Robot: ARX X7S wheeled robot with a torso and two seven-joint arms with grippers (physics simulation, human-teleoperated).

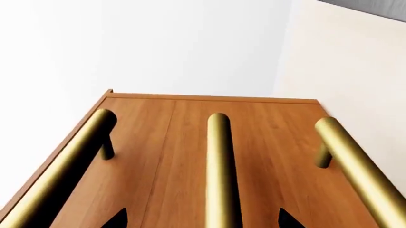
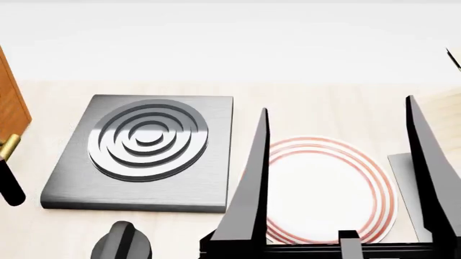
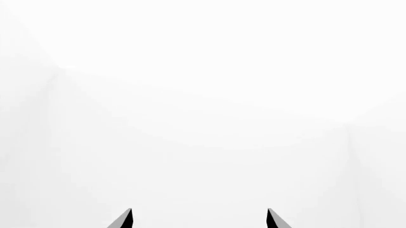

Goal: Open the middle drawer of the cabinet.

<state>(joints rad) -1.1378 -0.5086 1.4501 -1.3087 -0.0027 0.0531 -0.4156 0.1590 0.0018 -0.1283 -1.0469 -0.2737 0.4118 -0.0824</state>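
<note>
The cabinet (image 1: pixel 146 128) fills the left wrist view as an orange-brown wooden front with three brass bar handles. The middle drawer (image 1: pixel 254 152) carries the centre handle (image 1: pixel 219 161). My left gripper (image 1: pixel 203 219) is open, with one fingertip on each side of that handle, apart from it. In the head view only the cabinet's edge (image 2: pixel 11 108), a bit of brass handle (image 2: pixel 8 145) and one dark left finger (image 2: pixel 8 186) show at the far left. My right gripper (image 2: pixel 338 105) is open and empty above the table; in the right wrist view it (image 3: pixel 199 218) faces a blank white wall.
A grey burner slab (image 2: pixel 65 183) with concentric rings lies on the pale tabletop right of the cabinet. A white plate (image 2: pixel 324 189) with red rings lies under my right gripper. A dark knob (image 2: pixel 122 243) is at the front. A pale wooden box (image 2: pixel 445 108) shows at the right edge.
</note>
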